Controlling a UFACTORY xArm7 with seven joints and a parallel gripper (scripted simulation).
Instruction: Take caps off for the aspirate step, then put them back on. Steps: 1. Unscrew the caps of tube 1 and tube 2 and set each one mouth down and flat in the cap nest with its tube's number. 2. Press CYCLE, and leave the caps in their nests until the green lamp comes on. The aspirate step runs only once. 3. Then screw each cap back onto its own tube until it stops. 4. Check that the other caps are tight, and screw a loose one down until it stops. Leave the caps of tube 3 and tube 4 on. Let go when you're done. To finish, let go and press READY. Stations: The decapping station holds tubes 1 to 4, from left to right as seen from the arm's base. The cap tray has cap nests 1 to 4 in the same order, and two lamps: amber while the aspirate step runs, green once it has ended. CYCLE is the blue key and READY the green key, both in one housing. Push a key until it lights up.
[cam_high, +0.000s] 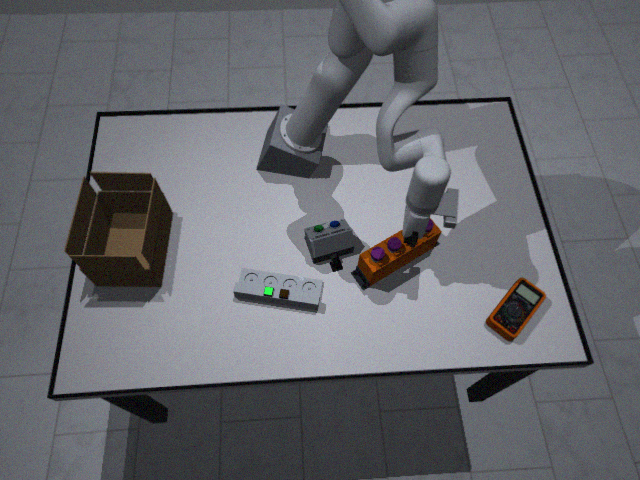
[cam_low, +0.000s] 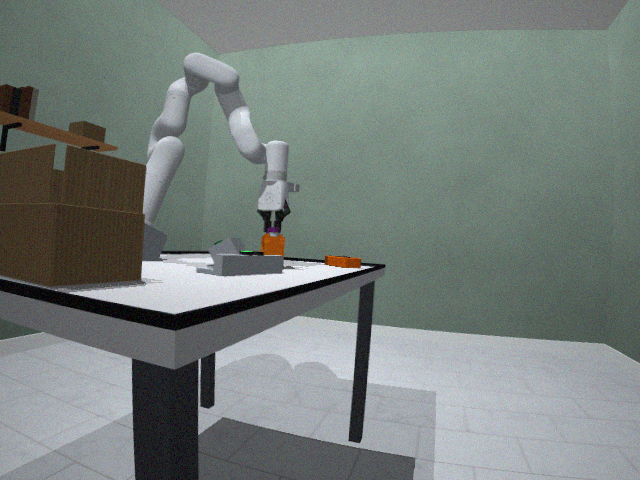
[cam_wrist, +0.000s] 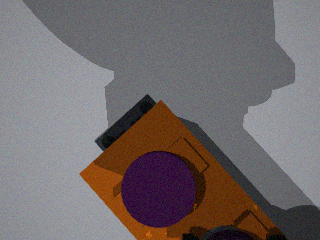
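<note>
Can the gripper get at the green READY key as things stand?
Likely not yet: the gripper is shut on a purple cap in the orange station. Above the green key, nothing blocks.

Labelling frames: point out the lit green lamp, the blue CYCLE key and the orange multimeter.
Lit green square lamp (cam_high: 268, 290): top view, centre of its face.
Round blue CYCLE key (cam_high: 334, 224): top view, key cap.
Orange handheld multimeter (cam_high: 512, 310): top view, dial.
</note>
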